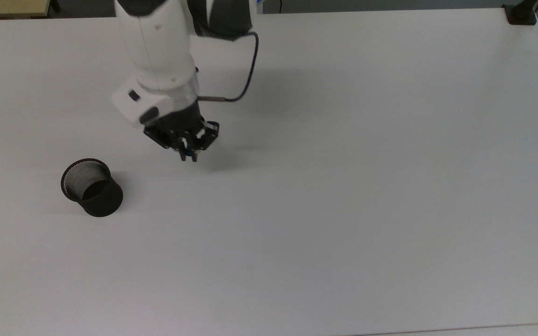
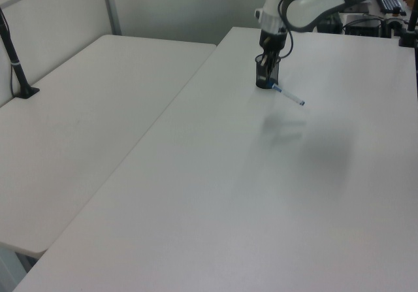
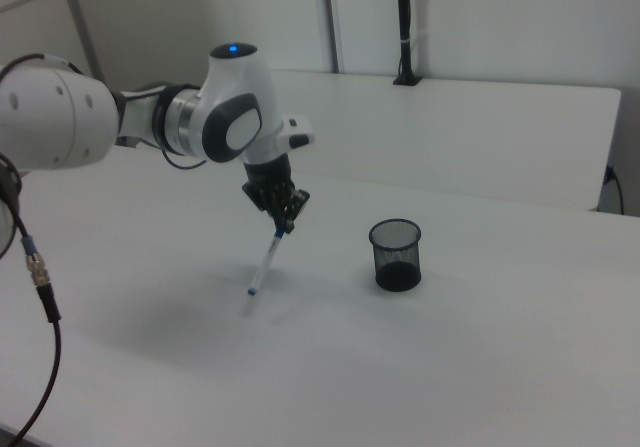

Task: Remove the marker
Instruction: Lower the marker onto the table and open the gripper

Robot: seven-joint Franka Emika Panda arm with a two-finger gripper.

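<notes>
white marker blue-tipped, black mesh cup

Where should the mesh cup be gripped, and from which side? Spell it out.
Take the mesh cup by its rim wall, from straight above: it stands upright, mouth open, so one finger probably fits inside, one outside. The gripper holds the marker, so free that first.

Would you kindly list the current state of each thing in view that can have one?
hand: shut on the marker, above the table.
marker: out of the mesh cup, held by one end, hanging tilted, its lower tip near the table.
mesh cup: upright, empty.
</notes>
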